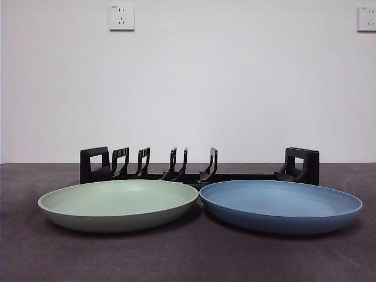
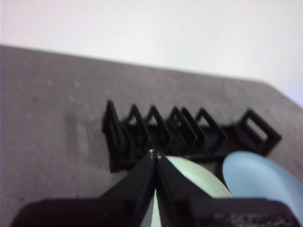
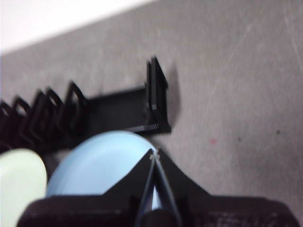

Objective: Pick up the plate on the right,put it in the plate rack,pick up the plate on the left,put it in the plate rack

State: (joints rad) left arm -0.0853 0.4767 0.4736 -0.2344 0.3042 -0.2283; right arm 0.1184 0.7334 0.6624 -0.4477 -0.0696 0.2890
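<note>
Front view: a pale green plate (image 1: 117,203) lies flat on the dark grey counter (image 1: 188,258) at the left, and a blue plate (image 1: 281,204) lies flat at the right, their rims meeting or nearly meeting at the middle. Just behind both runs the plate rack (image 1: 200,167), long, low and black, with a boxy loop block at its left end, several upright curved prongs along it, and a second loop block at its right end. No plate stands in the rack. Behind it is a white wall with one socket (image 1: 121,17) high at the left and another (image 1: 366,18) at the top right corner. Neither arm shows in this view.

In the left wrist view, the left tool (image 2: 155,154) hangs above the green plate (image 2: 194,177), its two black jaws pressed tip to tip with nothing between them; the rack (image 2: 189,135) lies beyond, and the blue plate (image 2: 260,177) is beside the green one.

In the right wrist view, the right tool (image 3: 154,155) hangs over the blue plate (image 3: 97,163), its jaws likewise closed together and empty, with the end block of the rack (image 3: 156,97) just past the plate and the green plate (image 3: 19,179) at the picture's edge.
</note>
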